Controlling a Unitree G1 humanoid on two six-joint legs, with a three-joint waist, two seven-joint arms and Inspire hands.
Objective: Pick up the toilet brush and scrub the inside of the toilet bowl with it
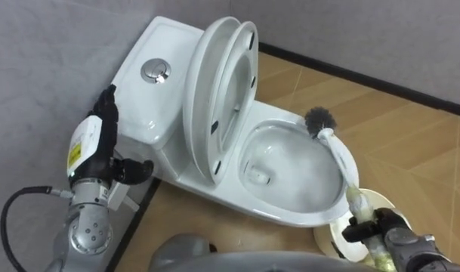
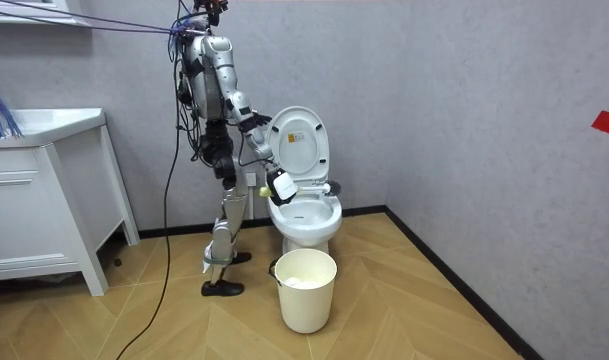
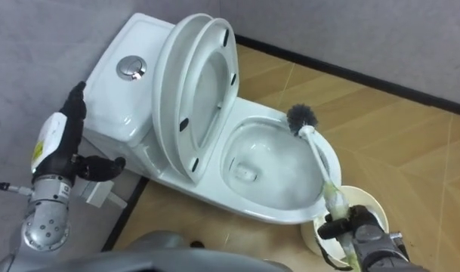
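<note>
The white toilet stands against the grey wall with its lid and seat raised. A toilet brush, with a dark bristle head and a white handle, has its head at the bowl's far right rim. My right hand is shut on the handle's lower end, just off the bowl's near right edge. My left hand is held up beside the tank, fingers straight and thumb out, holding nothing. In the room view I stand at the toilet, on the room view's left of it.
A cream bucket stands on the wood floor under my right hand, close to the bowl's front, also seen as the bucket. A white cabinet stands behind me, further to the room view's left. A dark skirting runs along the wall.
</note>
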